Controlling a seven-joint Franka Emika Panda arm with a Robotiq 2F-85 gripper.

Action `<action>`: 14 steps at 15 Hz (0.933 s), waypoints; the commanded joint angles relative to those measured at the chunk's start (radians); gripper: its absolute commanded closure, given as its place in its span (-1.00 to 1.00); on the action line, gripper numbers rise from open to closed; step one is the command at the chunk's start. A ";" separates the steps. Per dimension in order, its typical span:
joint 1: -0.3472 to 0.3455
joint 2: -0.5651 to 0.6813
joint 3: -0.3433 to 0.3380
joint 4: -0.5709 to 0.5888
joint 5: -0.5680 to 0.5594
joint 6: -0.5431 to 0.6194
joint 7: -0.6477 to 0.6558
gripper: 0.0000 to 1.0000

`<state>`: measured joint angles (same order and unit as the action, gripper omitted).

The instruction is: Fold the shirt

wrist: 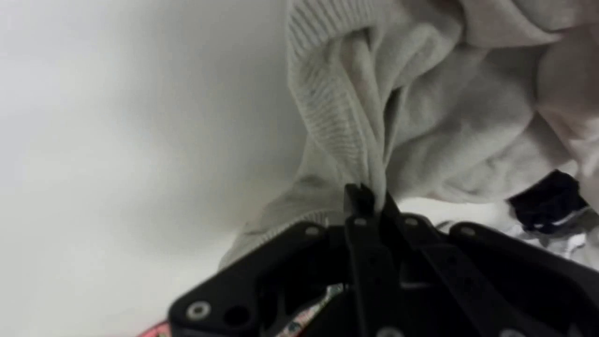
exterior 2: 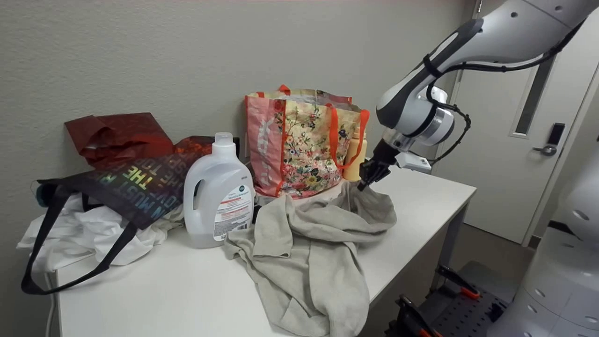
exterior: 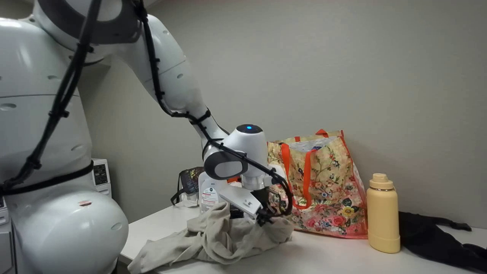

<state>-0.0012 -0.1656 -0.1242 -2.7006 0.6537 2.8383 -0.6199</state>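
Note:
The grey-beige shirt (exterior: 224,243) lies rumpled and bunched on the white table; it also shows in an exterior view (exterior 2: 311,267) and in the wrist view (wrist: 449,107). One end of it reaches the table's edge. My gripper (exterior 2: 366,181) is at the shirt's end near the floral bag, where the cloth rises to the fingertips. In the wrist view the gripper (wrist: 374,201) is shut on a gathered fold of the shirt beside a ribbed band. In an exterior view the fingertips (exterior: 263,220) are partly lost against the cloth.
The floral tote bag (exterior: 323,190) stands behind the gripper, with a yellow bottle (exterior: 383,213) and a black cloth heap (exterior: 430,239) beside it. A detergent jug (exterior 2: 222,196) stands close to the shirt. A dark printed bag (exterior 2: 140,187) lies over white cloth (exterior 2: 100,229) on the table (exterior 2: 140,299).

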 commanded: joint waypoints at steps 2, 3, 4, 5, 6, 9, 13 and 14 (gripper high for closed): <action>0.035 -0.234 0.081 -0.057 -0.051 -0.076 0.038 0.83; 0.054 -0.265 0.099 -0.052 -0.041 -0.105 0.033 0.83; 0.083 -0.287 0.117 -0.048 -0.025 -0.130 0.022 0.84; 0.107 -0.304 0.135 -0.042 -0.021 -0.158 0.022 0.85; 0.194 -0.317 0.094 -0.041 -0.050 -0.171 0.046 0.84; 0.326 -0.303 0.105 -0.029 -0.015 -0.204 0.037 0.84; 0.454 -0.273 0.116 -0.022 0.034 -0.248 0.024 0.84; 0.474 -0.263 0.121 -0.019 0.048 -0.258 0.021 0.85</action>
<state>0.4192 -0.4442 -0.0069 -2.7258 0.6599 2.6172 -0.5900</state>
